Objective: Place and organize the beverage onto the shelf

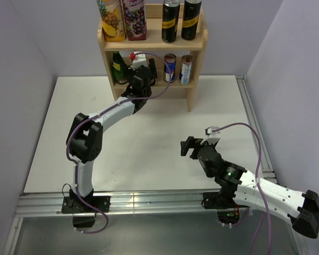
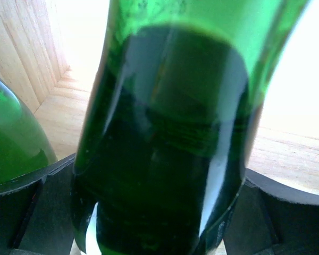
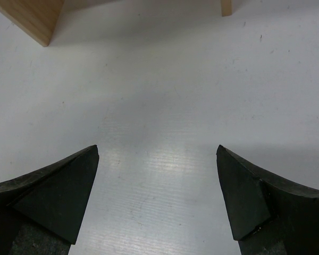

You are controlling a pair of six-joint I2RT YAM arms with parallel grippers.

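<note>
1. The green bottle point(image 2: 165, 133) is standing upright, long axis vertical, in the lower tier of the shelf point(image 1: 151, 45). That is upper centre of the top view, just right of a second green bottle point(image 1: 117, 66).
2. The left hand point(image 1: 140, 70) is open around its body from the front, fingers point(image 2: 21, 212) on either side. I cannot tell whether its base is resting on the board.
3. The right hand point(image 3: 157, 159) is hovering with fingers apart over the white surface point(image 1: 149, 117) at lower right, well apart from the shelf, so the left arm is nearer.
4. The likely next move is closing the fingers on the bottle.

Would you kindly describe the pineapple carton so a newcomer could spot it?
Find the wooden shelf at the back and look along its top tier. The pineapple carton stands leftmost, yellow, beside a purple grape carton and two black cans.
</note>
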